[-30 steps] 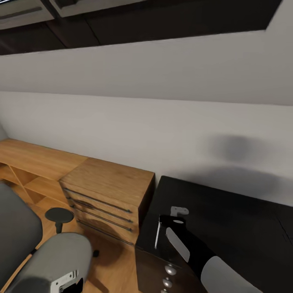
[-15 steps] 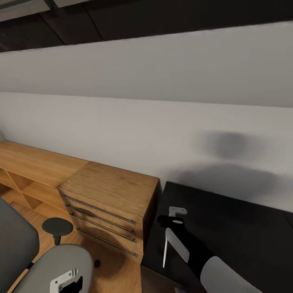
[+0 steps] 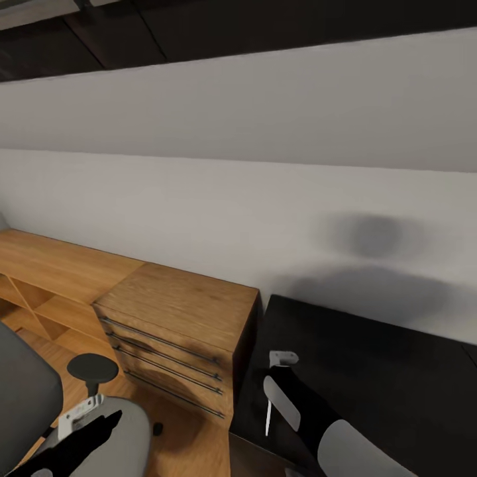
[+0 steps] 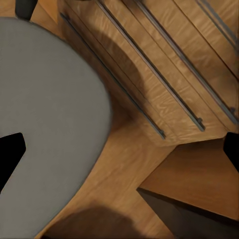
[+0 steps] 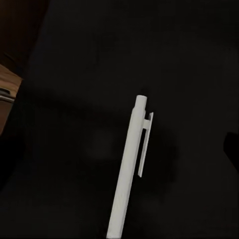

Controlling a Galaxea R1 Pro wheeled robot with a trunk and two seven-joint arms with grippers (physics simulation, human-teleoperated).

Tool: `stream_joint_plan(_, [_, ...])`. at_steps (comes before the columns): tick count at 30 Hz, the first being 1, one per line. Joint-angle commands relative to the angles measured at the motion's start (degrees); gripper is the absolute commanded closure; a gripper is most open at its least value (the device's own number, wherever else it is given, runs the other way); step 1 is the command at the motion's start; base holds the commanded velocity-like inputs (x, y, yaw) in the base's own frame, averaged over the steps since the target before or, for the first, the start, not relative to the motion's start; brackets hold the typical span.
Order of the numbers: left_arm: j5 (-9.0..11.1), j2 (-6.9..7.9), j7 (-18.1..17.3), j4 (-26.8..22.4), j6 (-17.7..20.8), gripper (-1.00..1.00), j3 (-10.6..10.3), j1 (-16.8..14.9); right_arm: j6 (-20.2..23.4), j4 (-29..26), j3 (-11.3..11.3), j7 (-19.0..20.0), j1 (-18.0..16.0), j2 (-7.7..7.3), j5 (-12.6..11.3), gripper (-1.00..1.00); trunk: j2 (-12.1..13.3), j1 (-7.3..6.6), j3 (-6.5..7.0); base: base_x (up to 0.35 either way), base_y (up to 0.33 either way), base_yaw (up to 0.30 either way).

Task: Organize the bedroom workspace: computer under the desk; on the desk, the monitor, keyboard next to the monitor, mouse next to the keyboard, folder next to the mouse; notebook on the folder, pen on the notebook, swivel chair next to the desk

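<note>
Progress, as far as the frames allow: the right gripper (image 3: 281, 371) is empty above the pen (image 3: 267, 416), a thin white stick lying on the desk top near the lower centre of the head view. In the right wrist view the pen (image 5: 130, 172) lies along the line of the fingers on a black surface, and the jaws are wide open above it. The pen is not in hand.

The desk (image 3: 384, 358) fills the lower right of the head view. The stretch of black top on show is bare but for the pen; no folder, notebook, keyboard, mouse or monitor appears on this part. Whether those steps are done elsewhere cannot be told from here.

The swivel chair (image 3: 106, 424) sits at the lower left, its grey seat (image 4: 45, 124) broad in the left wrist view. The left gripper (image 3: 83, 414) hovers over that seat; whether its fingers are spread or closed cannot be told.

Edges and room: the desk's left edge runs just beside the wooden dresser (image 3: 179, 318), which stands between chair and desk. The sloped grey wall closes the far side of the desk. A strip of wood floor (image 4: 124, 184) lies open between chair seat and dresser front. My judgement: the right arm has free room over the desk top, while the left arm is hemmed by the chair and the dresser's bar handles.
</note>
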Motion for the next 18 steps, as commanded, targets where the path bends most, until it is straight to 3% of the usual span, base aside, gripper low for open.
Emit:
stream_joint_plan(1, [0.7,-0.03,0.4,-0.4,0.5,-1.0,0.4,0.0,0.6,0.0,0.2,-0.5,-0.1,0.01,-0.4,-1.0,-0.5,0.24,-0.25,0.0,0.0,0.0])
stream_joint_plan(18, [0.9,-0.24,0.4,1.7,0.5,-1.0,1.6,0.0,1.3,0.1,0.2,-0.5,-0.1,0.08,-0.4,-1.0,-6.5,3.53,-2.94,0.0,0.0,0.0])
